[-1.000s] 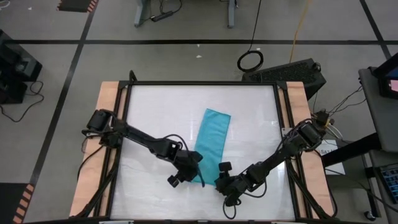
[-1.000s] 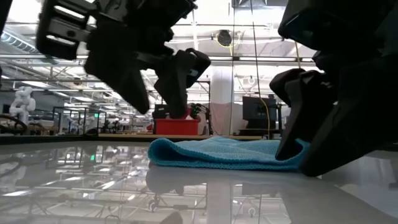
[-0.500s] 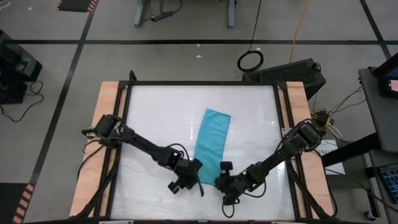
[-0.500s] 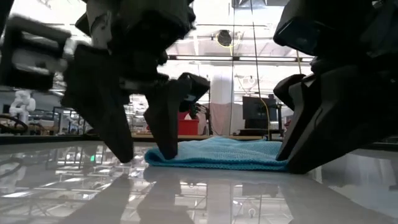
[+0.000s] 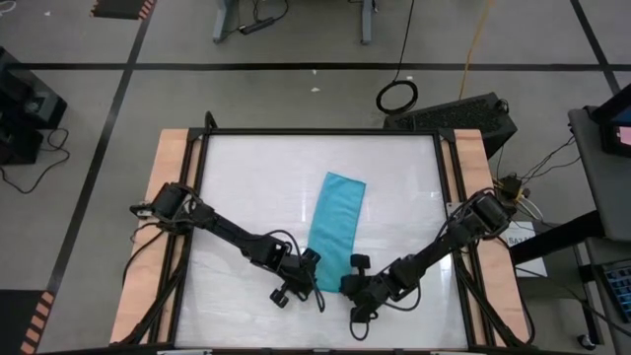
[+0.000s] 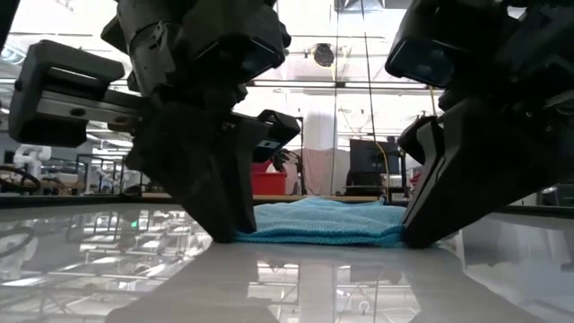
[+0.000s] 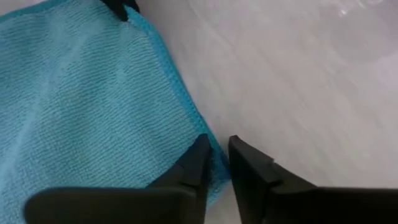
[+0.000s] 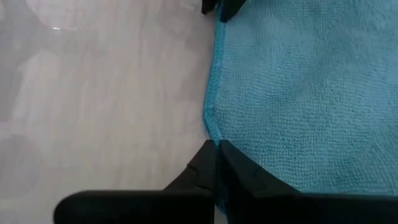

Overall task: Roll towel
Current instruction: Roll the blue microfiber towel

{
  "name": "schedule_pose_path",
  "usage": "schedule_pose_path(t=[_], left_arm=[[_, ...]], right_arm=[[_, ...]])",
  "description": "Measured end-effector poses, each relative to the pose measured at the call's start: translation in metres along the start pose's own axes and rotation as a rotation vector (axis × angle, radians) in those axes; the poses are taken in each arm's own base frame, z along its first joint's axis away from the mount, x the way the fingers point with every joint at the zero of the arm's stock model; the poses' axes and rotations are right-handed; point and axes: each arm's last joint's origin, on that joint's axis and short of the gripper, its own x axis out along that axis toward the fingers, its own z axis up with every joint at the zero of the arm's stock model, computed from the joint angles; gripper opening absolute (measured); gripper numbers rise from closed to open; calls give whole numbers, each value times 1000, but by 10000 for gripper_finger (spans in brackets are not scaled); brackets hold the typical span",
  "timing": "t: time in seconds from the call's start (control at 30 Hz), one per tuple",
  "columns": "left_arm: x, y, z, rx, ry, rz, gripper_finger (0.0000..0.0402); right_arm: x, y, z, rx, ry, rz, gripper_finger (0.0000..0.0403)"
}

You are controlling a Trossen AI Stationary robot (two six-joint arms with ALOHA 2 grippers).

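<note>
Left tool (image 5: 317, 288) down at the towel's (image 5: 335, 226) near end, on its left corner, fingers (image 7: 198, 167) drawn almost together with the cloth's edge pinched in the narrow gap between them; seen from the left wrist, hem running right into that gap. Right tool (image 5: 347, 286) down at the same near end, on the other corner, fingers (image 8: 231, 168) pressed fully together on the hem, blue cloth lying to one side of them and bare tabletop (image 5: 246, 187) to the other. From the low camera, both tools planted on the glossy surface, tips touching it, left tool (image 6: 220, 193) at one end of the low blue fold, right tool (image 6: 430, 211) at the other, cloth (image 6: 327, 222) slightly humped between them. Towel otherwise flat and unrolled, a long turquoise strip slanting from near the middle of the tabletop toward the near edge, far end a little right of centre, near end held by both tools close to that near edge. Arms reaching in from the left and right sides of the tabletop, converging just beside each other at the cloth. Beyond the far edge, on the floor, a coiled black cable (image 5: 396, 96) and a dark keyboard-like unit (image 5: 463, 116)
</note>
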Motion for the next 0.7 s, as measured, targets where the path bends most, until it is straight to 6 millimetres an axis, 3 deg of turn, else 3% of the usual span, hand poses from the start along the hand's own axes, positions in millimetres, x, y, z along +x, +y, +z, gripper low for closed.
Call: schedule_pose_path(t=[0.2,0.47,0.57,0.7], left_arm=[[-3,0,0,-35,3,3,8],[-22,5,8,-125,-53,-26,8],[-30,3,12,-137,-93,-67,18],[-38,1,17,-128,-123,-76,73]], right_arm=[[-8,1,4,57,16,62,1],[-20,3,12,173,7,113,0],[-20,3,12,225,13,119,0],[-20,4,11,266,33,139,0]])
